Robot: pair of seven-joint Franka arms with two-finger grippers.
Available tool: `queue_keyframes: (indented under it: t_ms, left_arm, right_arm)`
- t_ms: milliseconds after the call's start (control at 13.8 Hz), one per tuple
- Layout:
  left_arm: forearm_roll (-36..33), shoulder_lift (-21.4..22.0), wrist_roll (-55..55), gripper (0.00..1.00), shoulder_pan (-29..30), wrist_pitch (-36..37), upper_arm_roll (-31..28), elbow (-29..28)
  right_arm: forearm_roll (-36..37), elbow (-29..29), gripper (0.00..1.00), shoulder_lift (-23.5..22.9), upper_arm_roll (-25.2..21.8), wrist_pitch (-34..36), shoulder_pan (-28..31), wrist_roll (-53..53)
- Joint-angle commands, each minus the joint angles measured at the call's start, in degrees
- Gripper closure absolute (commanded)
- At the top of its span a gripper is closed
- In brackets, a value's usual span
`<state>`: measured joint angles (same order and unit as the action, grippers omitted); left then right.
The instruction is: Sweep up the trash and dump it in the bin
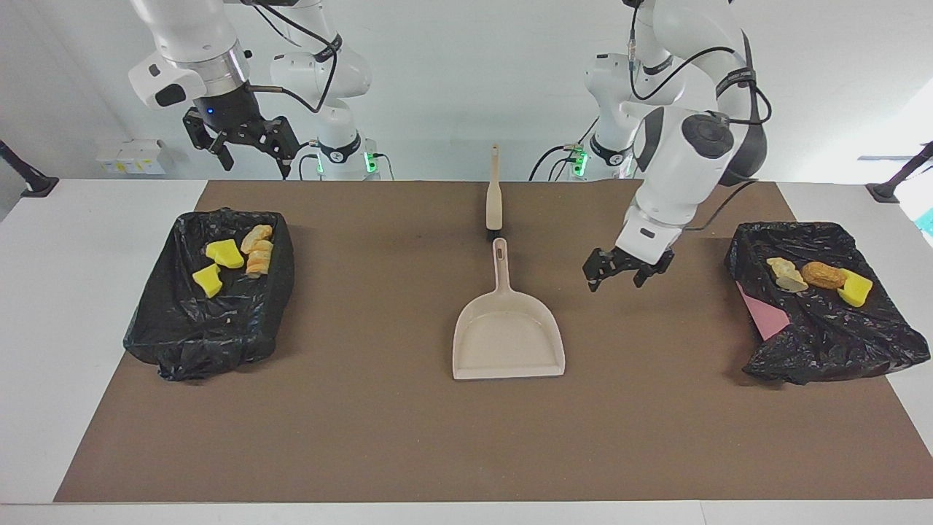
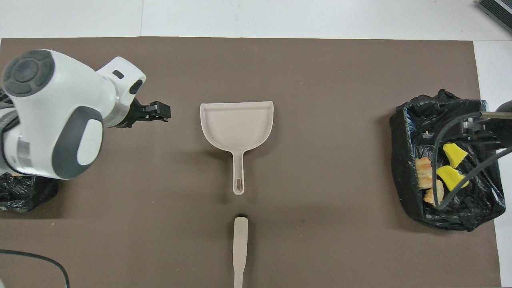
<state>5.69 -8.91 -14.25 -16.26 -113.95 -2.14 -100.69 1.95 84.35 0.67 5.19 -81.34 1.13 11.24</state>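
A white bench [image 1: 44, 328] under a brown mat [image 1: 408, 437], with a white wall beyond. Two black-lined bins: one [image 1: 211, 332] holds four scraps [image 1: 251, 251], the other [image 1: 831, 343] apparently three [image 1: 820, 275]. One dustpan [image 1: 509, 332] and one brush [image 1: 493, 197] lie mid-mat. The left gripper [image 1: 619, 271] hangs above the mat, fingers spread and empty; the right gripper [image 1: 251, 149] waits, fingers spread and empty.

Left arm [image 2: 56, 116] hides one bin [image 2: 20, 192].

Two high cameras, opposed views, shared brown mat [image 1: 379, 437] between.
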Motion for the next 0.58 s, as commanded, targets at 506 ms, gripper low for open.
queue_keyframes:
  t_ms: [506]
  left_arm:
    - [-0.59,6.35,22.15,0.0,14.4,12.07,0.03,3.13]
  right_arm:
    - [0.08,-0.59,0.0,-0.05,0.26,0.83,0.63,-1.05]
